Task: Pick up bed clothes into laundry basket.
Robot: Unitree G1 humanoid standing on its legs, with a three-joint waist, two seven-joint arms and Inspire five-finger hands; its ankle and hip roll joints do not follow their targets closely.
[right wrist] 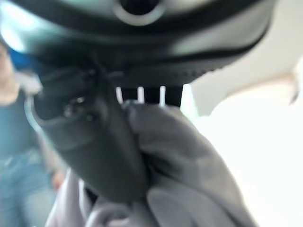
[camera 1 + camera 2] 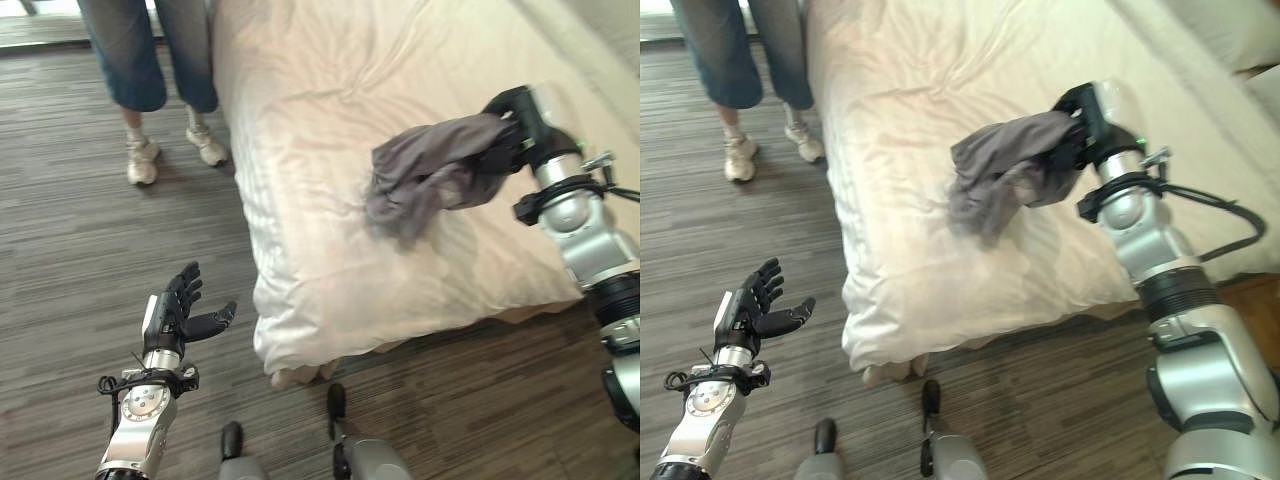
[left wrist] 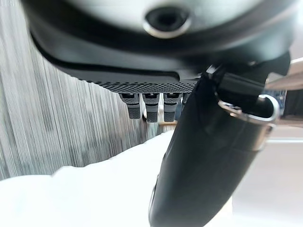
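Step in hand: I have the crumpled grey cloth garment [image 2: 435,170] lifted off the cream-sheeted bed [image 2: 330,110]; I judge this the carry phase.
Right hand [image 2: 512,125]: at the right of the frame, thumb and fingers clamped on the garment's bunched edge; the right wrist view confirms the pinch.
Garment: hanging in mid-frame above the bed, its lower folds close over the sheet.
Left hand [image 2: 180,310]: lower left, over the dark striped wood floor [image 2: 90,260], fingers spread, empty.
Person: jeans and pale sneakers [image 2: 140,160], upper left beside the bed.
Next move: I would need to find the laundry basket and swing the garment off the bed towards it, grip kept firm.
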